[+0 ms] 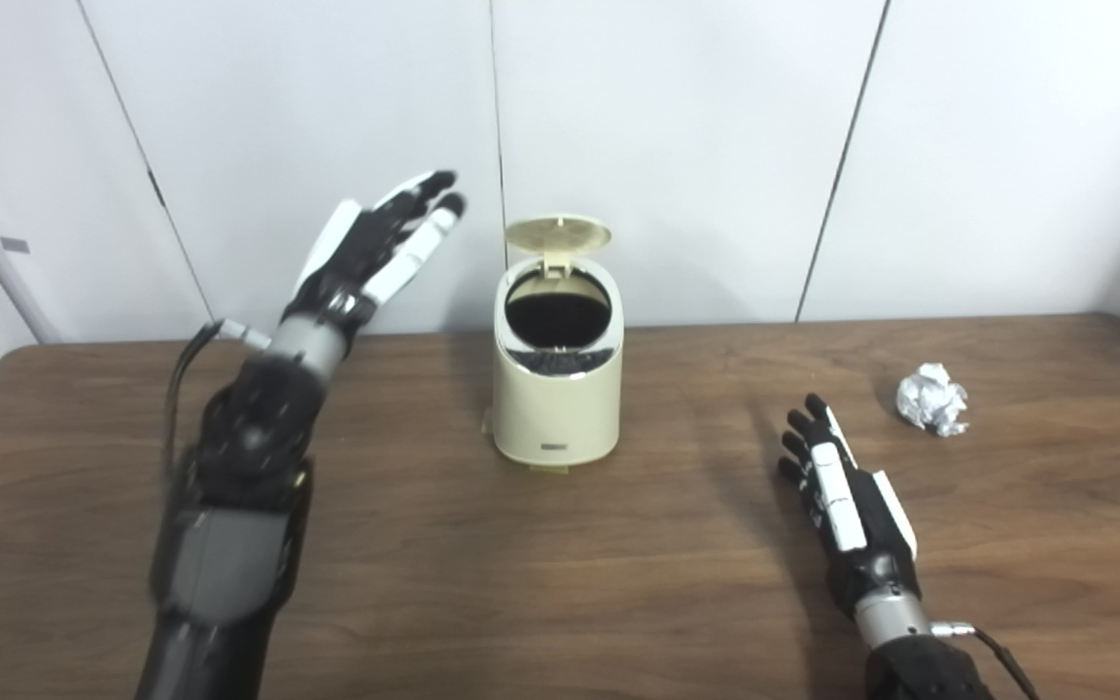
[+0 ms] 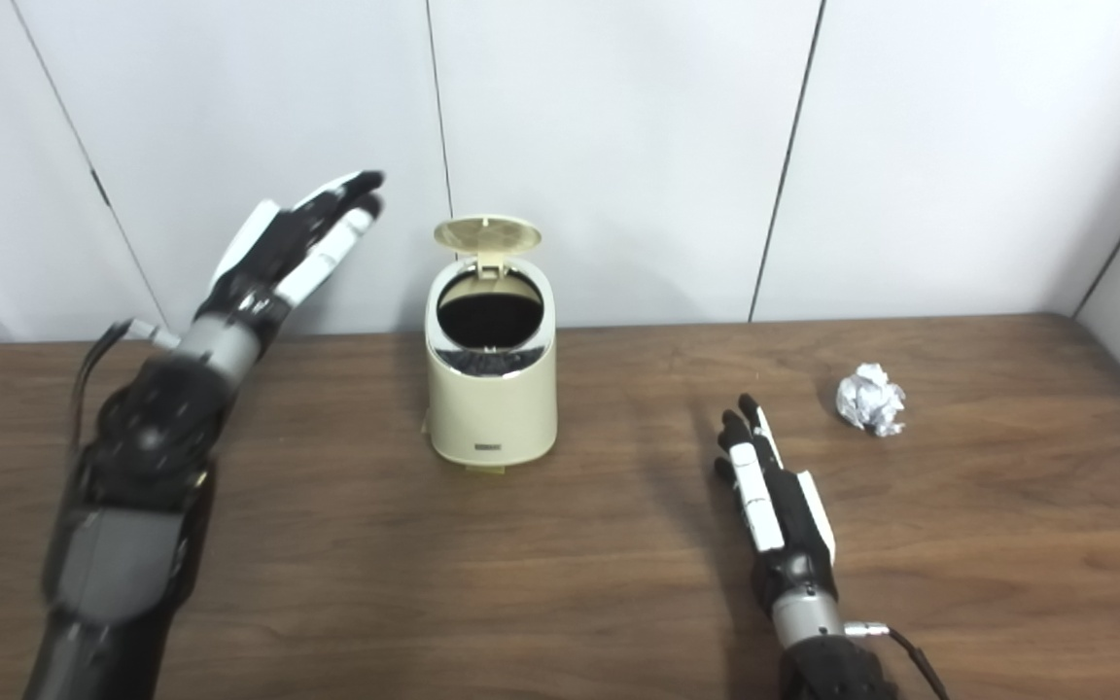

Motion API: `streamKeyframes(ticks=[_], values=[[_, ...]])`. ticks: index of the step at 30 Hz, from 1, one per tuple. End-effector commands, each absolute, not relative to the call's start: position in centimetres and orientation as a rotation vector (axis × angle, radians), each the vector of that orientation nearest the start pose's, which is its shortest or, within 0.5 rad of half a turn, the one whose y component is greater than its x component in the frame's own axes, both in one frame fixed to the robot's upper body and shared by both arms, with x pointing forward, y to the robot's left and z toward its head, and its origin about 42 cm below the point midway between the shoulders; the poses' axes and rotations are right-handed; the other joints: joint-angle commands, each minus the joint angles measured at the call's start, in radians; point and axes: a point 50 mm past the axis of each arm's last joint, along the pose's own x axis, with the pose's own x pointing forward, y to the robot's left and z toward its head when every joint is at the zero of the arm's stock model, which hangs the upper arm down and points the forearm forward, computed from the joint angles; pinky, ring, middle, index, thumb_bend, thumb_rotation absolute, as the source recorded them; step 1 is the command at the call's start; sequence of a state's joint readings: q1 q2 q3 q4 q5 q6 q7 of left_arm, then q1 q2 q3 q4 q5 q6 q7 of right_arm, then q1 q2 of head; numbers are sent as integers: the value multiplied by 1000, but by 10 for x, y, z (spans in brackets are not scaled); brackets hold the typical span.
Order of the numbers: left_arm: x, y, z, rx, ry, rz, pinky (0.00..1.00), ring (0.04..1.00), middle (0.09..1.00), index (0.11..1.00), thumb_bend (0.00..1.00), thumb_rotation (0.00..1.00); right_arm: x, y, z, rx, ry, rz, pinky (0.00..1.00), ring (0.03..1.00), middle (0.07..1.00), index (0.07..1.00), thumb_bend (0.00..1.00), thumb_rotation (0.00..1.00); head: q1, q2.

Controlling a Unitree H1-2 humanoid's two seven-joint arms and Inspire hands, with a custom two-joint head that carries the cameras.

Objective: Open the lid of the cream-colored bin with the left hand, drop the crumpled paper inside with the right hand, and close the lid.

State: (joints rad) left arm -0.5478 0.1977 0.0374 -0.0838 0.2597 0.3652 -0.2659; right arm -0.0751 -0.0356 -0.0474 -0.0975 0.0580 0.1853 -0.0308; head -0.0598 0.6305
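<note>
Bin point(image 1: 556, 389) stands mid-bench point(image 1: 560, 583) with its lid point(image 1: 558, 234) tipped up at the back and the dark mouth clear, which suits a drop from above; the paper point(image 1: 932, 399) lies well apart to the right, not yet picked up. Left robot hand point(image 1: 375, 251) hangs raised beside the lid, fingers spread, touching nothing, probably kept clear of the mouth. Right robot hand point(image 1: 837, 476) lies low over the bench, fingers straight and close together, empty, near the paper.

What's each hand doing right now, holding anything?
Left hand: open, raised beside the bin, empty.
Right hand: open, empty, low over the table.
</note>
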Motion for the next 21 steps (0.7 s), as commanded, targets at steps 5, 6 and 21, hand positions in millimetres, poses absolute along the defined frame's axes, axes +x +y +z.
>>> streamKeyframes(ticks=[5, 6, 21], values=[[395, 244, 281, 339, -252, -133, 994, 991, 976, 969, 542, 951, 313, -232, 155, 34, -71, -34, 942, 971, 974, 1000, 585, 900, -6, 5], [390, 244, 275, 316, -238, -126, 998, 995, 980, 974, 551, 964, 314, -234, 156, 30, -74, -34, 940, 967, 973, 1000, 577, 896, -8, 6], [330, 259, 210, 152, -104, -41, 995, 989, 980, 985, 509, 999, 328, -273, 192, -145, -160, -33, 909, 950, 975, 975, 603, 716, -80, 24]])
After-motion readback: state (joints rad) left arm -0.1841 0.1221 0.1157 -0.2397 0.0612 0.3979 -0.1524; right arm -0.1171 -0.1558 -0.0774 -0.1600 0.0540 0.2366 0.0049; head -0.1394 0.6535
